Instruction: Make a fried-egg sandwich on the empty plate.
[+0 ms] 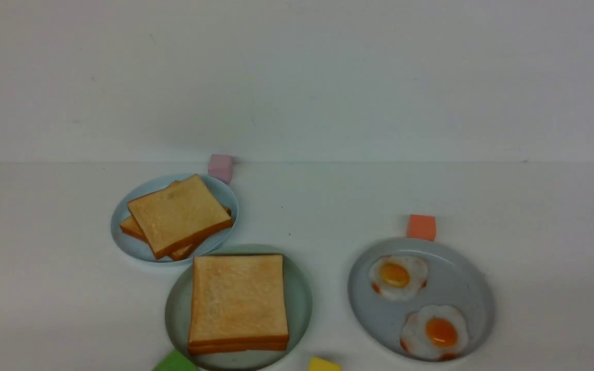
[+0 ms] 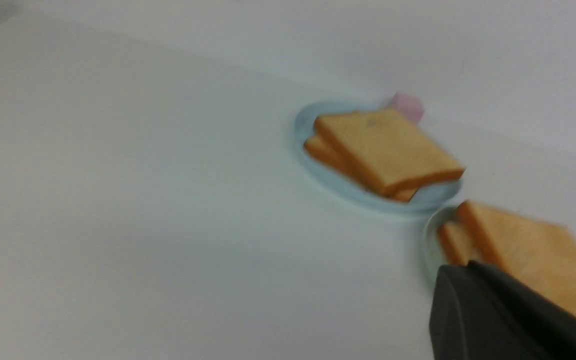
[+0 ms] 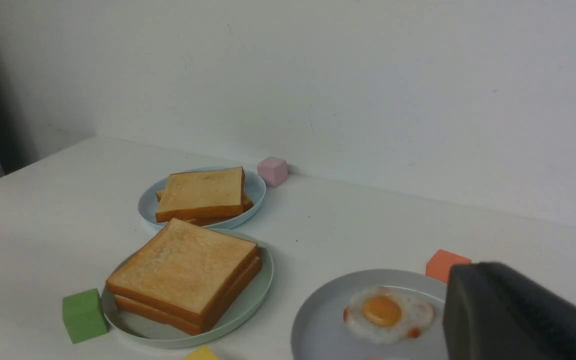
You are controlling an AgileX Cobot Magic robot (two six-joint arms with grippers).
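From the front, the fried-egg sandwich (image 1: 238,301) sat squarely on the mint-green plate (image 1: 302,299) at the near centre, two toast slices stacked; no egg showed between them, so whether it was filled could not be told. The spare toast pile (image 1: 177,216) lay on the light-blue plate (image 1: 121,226), far left, its rim nearly touching the mint one. Two fried eggs (image 1: 398,277) rested on the grey-blue plate (image 1: 462,288) to the right, with open table between. Neither arm appeared here.

The left wrist view was blurred; the left gripper (image 2: 508,315), dark and pressed together, empty, hovered well short of the sandwich.

In the right wrist view, the right gripper (image 3: 523,315) hung high, short of the egg plate, apparently closed and holding nothing. A green cube (image 3: 84,315) crowded the mint plate's left edge.
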